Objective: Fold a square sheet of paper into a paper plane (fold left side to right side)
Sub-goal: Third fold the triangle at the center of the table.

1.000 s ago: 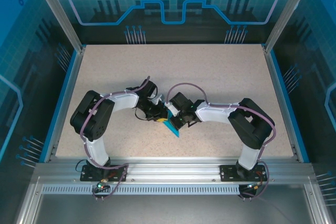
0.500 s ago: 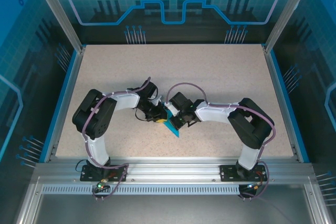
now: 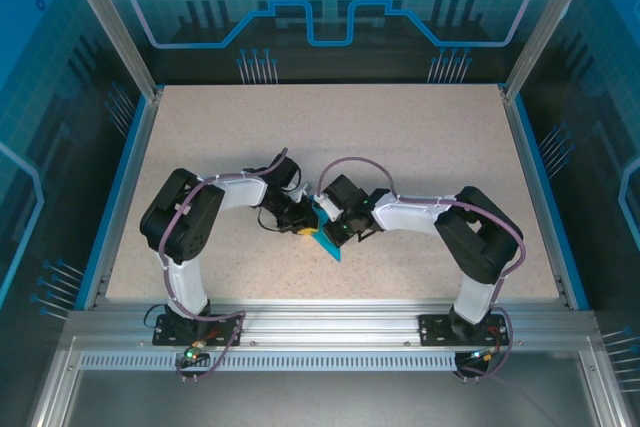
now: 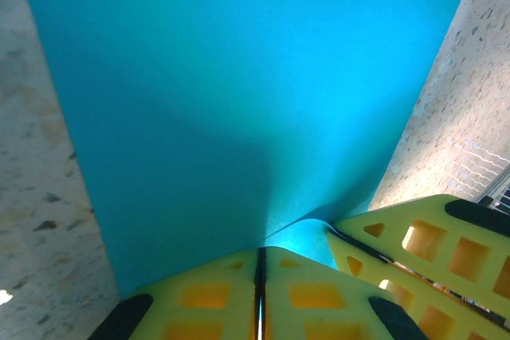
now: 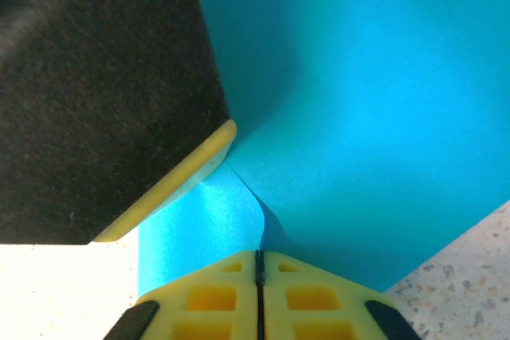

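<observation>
I see the teal-blue paper (image 3: 329,243) creased to a point — both arms bend inward, left gripper (image 4: 259,254) and right gripper (image 5: 257,257) each pinching its edge, fingers pressed together.

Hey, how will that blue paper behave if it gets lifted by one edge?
Probably floppy: the paper curls where the jaws pinch it. Likely very light, a thin sheet. It may crease if tugged, given that bend.
</observation>
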`<state>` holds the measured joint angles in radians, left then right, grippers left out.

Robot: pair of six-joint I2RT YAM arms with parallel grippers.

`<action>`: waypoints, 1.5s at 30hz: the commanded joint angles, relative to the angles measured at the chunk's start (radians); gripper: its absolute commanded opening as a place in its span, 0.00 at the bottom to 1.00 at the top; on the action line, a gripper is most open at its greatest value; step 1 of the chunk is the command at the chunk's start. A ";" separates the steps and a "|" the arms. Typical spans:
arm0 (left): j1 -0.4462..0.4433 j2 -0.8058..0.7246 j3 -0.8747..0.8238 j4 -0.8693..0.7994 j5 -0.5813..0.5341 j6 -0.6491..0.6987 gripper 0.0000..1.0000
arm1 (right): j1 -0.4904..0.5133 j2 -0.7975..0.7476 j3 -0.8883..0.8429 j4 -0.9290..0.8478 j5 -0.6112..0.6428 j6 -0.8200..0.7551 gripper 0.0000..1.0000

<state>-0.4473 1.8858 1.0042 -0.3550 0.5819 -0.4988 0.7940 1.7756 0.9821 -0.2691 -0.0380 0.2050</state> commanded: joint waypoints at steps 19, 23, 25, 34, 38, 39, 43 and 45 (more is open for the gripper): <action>-0.009 0.050 -0.027 -0.036 -0.084 0.006 0.11 | 0.050 -0.146 -0.068 -0.015 -0.284 0.382 0.15; -0.009 0.050 -0.025 -0.038 -0.084 0.009 0.11 | 0.052 -0.109 -0.051 -0.033 -0.232 0.405 0.15; -0.009 0.050 -0.026 -0.041 -0.086 0.011 0.11 | 0.051 -0.096 -0.041 -0.059 -0.213 0.407 0.15; -0.010 0.052 -0.022 -0.040 -0.082 0.011 0.11 | 0.039 -0.064 -0.042 -0.099 -0.186 0.428 0.15; -0.010 0.052 -0.020 -0.044 -0.083 0.012 0.11 | 0.036 -0.059 -0.051 -0.095 -0.180 0.439 0.15; -0.009 0.052 -0.019 -0.046 -0.084 0.012 0.11 | 0.036 -0.058 -0.051 -0.095 -0.180 0.440 0.15; -0.010 0.052 -0.017 -0.048 -0.085 0.014 0.11 | 0.032 -0.048 -0.059 -0.101 -0.172 0.451 0.15; -0.009 0.052 -0.014 -0.050 -0.085 0.013 0.11 | 0.031 -0.048 -0.066 -0.100 -0.172 0.455 0.15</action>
<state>-0.4473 1.8858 1.0054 -0.3565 0.5823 -0.4980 0.8349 1.7115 0.9234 -0.3416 -0.2192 0.6380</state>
